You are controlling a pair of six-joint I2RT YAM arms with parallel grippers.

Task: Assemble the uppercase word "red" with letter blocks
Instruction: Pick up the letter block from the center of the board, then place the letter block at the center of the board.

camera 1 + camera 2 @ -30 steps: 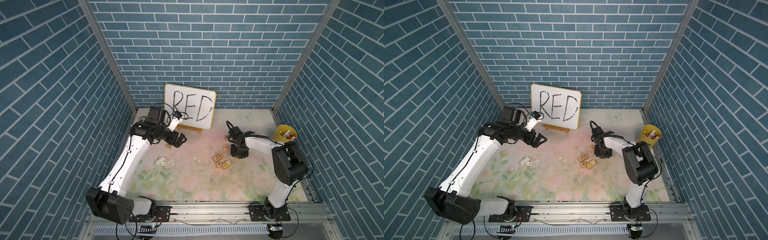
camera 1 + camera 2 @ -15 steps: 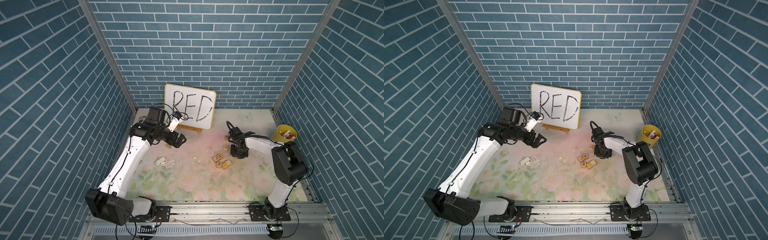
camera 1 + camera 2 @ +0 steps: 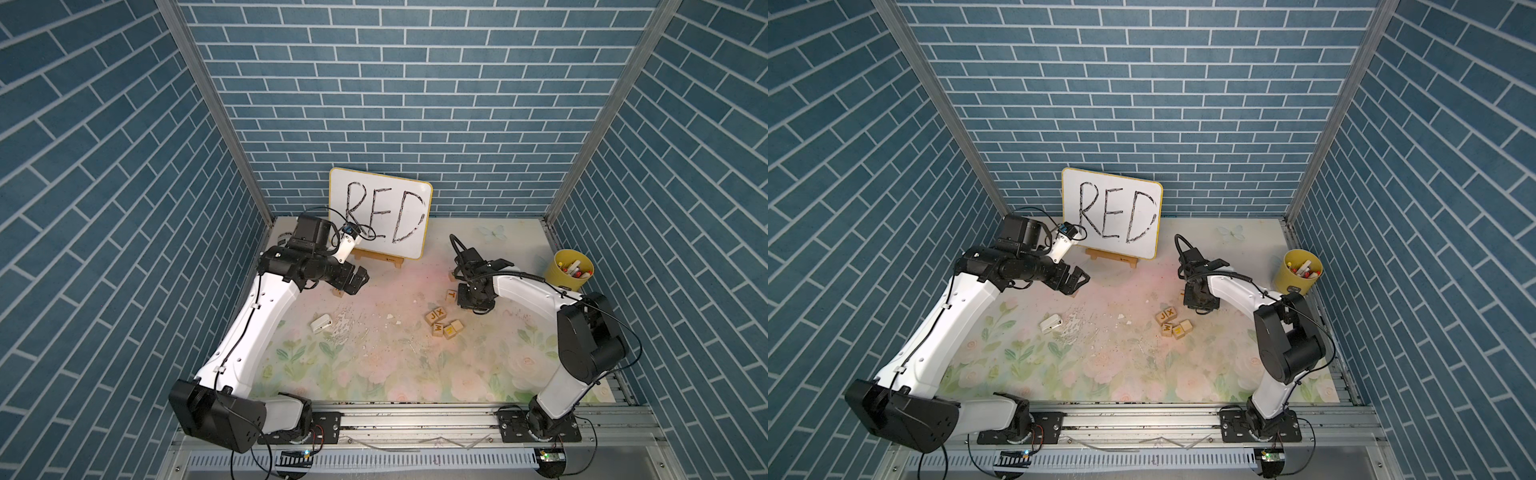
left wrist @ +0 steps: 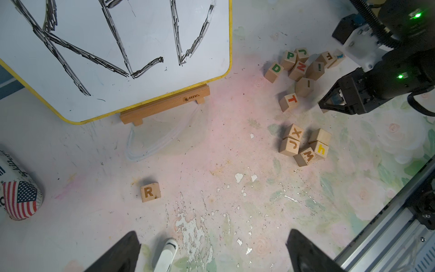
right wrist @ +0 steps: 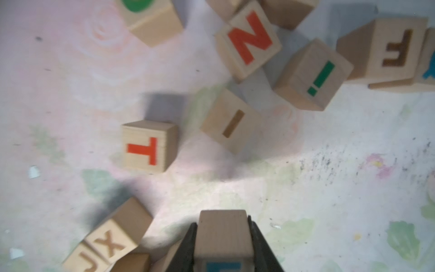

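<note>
The R block [image 4: 150, 192] lies flat and alone on the mat in front of the whiteboard stand, partly under my left gripper [image 3: 357, 282] in a top view. That left gripper [image 4: 213, 254] hovers open and empty. A green D block [image 4: 274, 70] leans at the edge of a loose pile beside the right arm. My right gripper [image 5: 222, 221] [image 3: 473, 305] points down at the mat, shut on a pale wooden block [image 5: 222, 240]. The block's near face shows only part of a blue letter, which I cannot read.
The whiteboard [image 3: 380, 216] reading RED stands at the back. A yellow cup [image 3: 573, 270] sits at the right edge. A T block [image 5: 149, 147], the J, X, M and h cluster [image 3: 442, 322], an N block [image 5: 249, 37] and a white clip [image 3: 321, 323] lie on the mat.
The right gripper has closed a little tighter on its block. It has risen a little and shifted sideways, while the left arm stays where it was.
</note>
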